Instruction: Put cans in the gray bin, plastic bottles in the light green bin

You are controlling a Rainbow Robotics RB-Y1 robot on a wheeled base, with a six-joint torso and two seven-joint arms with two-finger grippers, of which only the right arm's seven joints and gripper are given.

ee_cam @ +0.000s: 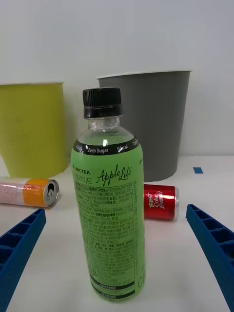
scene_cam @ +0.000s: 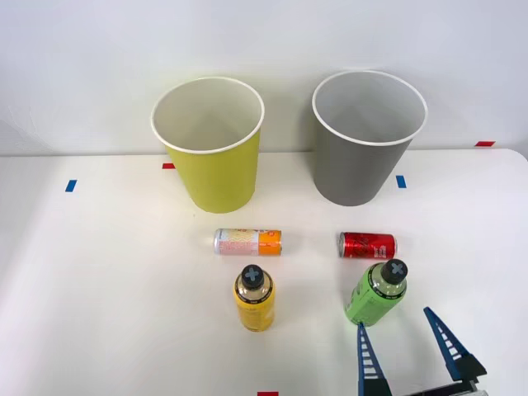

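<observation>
A bright green bottle [scene_cam: 376, 295] [ee_cam: 108, 204] with a dark cross-marked cap stands upright on the white table. My right gripper [scene_cam: 402, 340] [ee_cam: 117, 253] is open just in front of it, one blue finger on each side of its line, touching nothing. A yellow bottle [scene_cam: 255, 299] stands upright to the left. The silver-pink can [scene_cam: 247, 242] [ee_cam: 28, 192] with an orange end and the red can [scene_cam: 367, 245] [ee_cam: 160, 202] lie on their sides further back. Behind them stand the light green bin [scene_cam: 211, 148] [ee_cam: 31, 129] and the gray bin [scene_cam: 363, 140] [ee_cam: 153, 122].
Blue tape marks [scene_cam: 71, 186] [scene_cam: 401, 181] and red tape marks [scene_cam: 485, 143] [scene_cam: 267, 393] lie on the white table [scene_cam: 107, 289]. A white wall [scene_cam: 82, 66] rises behind the bins. Bare table surface stretches left of the yellow bottle.
</observation>
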